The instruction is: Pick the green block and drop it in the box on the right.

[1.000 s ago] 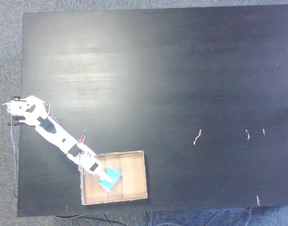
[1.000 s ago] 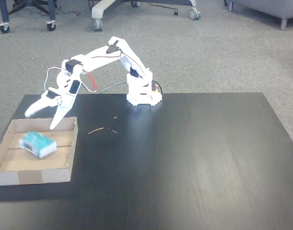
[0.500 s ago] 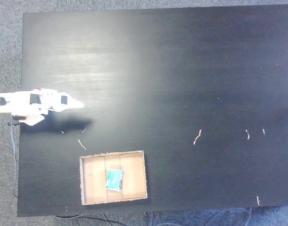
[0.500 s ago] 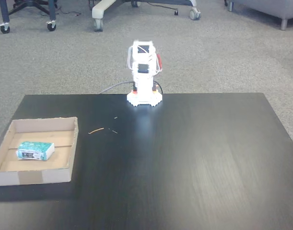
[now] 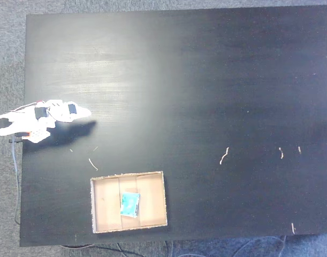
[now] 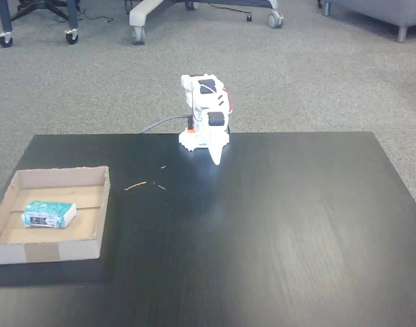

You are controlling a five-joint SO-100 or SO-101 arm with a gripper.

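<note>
In both fixed views the green block (image 5: 130,204) (image 6: 50,214) lies flat on the floor of the box (image 5: 152,200) (image 6: 85,231), about midway between its walls, with nothing touching it. That resting place reads as the drop already made: the block is inside the tan cardboard tray, clear of the ragged rim, so the task looks complete. The box itself sits on the black tabletop (image 5: 206,80) (image 6: 276,225) near one long edge and close to a corner; from the top-down view that is the lower edge toward the left, from the view facing the robot it is the left edge near the back corner.

The white arm (image 5: 35,115) (image 6: 204,116) is folded compactly over its base at the middle of the tabletop's edge, well apart from the box. Its upper links are tucked back and the gripper (image 5: 83,113) (image 6: 216,158) points down and well forward over the tabletop, tip just above the surface. It carries nothing. The fingers appear drawn together into one tapering point, though at this size a small gap could not be ruled out. A few thin scraps (image 5: 223,156) lie scattered on the tabletop, none near the arm's tip.
</note>
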